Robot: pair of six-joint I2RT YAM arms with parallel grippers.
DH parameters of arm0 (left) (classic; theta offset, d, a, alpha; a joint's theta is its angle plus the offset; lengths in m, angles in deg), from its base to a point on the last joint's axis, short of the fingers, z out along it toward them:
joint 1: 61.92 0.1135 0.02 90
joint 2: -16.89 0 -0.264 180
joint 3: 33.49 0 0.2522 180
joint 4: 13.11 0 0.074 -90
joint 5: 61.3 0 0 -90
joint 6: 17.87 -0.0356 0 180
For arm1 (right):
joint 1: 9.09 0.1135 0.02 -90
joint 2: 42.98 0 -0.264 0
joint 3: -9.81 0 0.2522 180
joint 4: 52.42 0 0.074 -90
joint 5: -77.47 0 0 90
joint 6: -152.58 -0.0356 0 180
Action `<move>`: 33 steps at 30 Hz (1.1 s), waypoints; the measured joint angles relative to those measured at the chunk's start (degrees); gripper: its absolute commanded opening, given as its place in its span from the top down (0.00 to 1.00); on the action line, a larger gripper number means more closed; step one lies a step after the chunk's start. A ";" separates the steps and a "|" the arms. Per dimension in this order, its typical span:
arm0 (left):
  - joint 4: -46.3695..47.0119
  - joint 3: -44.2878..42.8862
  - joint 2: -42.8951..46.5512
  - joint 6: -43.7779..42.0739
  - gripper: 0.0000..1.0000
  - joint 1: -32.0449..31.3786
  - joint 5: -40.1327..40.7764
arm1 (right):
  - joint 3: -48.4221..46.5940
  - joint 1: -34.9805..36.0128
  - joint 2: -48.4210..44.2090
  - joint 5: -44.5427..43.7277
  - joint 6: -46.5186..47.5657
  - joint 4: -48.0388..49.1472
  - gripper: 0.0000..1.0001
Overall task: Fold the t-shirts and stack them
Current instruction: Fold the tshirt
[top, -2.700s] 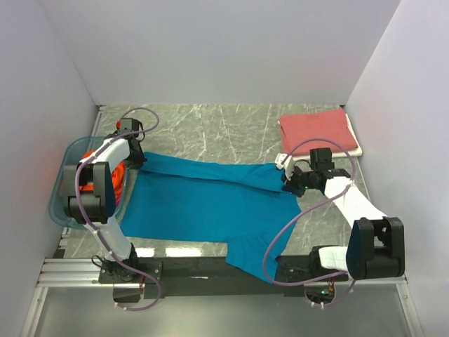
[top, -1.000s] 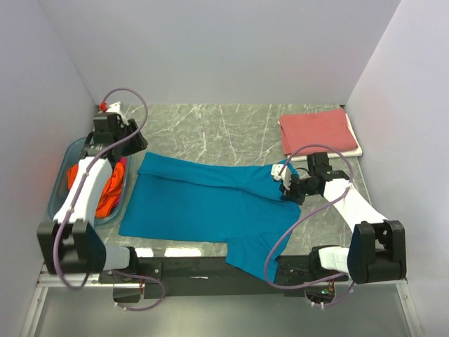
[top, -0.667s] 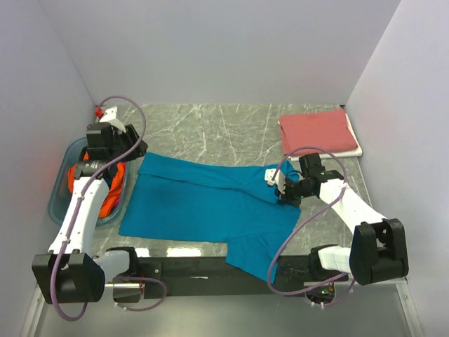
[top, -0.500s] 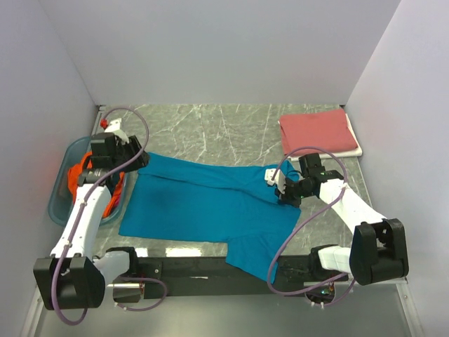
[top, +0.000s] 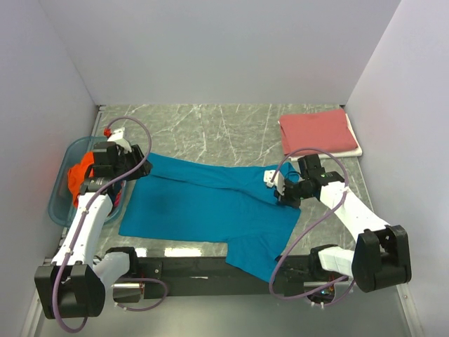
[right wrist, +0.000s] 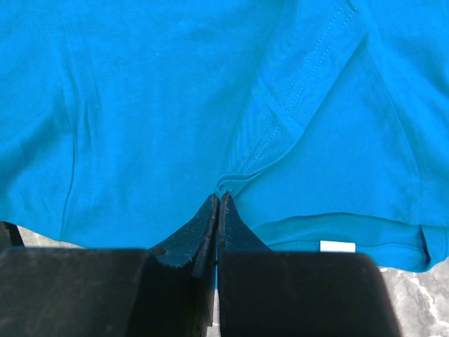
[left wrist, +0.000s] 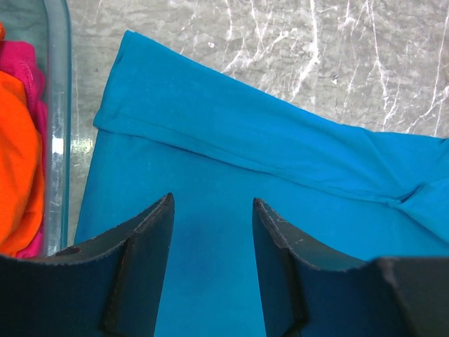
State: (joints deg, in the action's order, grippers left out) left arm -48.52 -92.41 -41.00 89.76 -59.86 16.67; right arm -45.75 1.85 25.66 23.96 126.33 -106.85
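Grey marbled table [top: 210, 130]. Teal t-shirt [top: 203, 203] spread flat across the middle, one part hanging over the near edge. Red t-shirt [top: 316, 130] folded at far-R corner, atop a white layer [top: 356, 151], poss. cloth. Translucent blue tub [top: 56, 203] at L edge, just beside the teal t-shirt.

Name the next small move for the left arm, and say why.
Probably lower the left gripper onto the teal t-shirt and close. It hangs open above the shirt's left end, near its folded-over far edge, while the right gripper is shut on a pinch of cloth at the right end.
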 measured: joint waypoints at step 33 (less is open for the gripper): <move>0.90 0.59 1.77 -0.26 0.46 0.00 -0.28 | -6.91 4.00 -4.24 -0.37 -9.79 -3.15 0.46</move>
State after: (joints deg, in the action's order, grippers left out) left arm -47.62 -91.82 -39.23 89.49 -59.86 16.39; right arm -52.66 5.85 21.42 23.59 116.53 -110.00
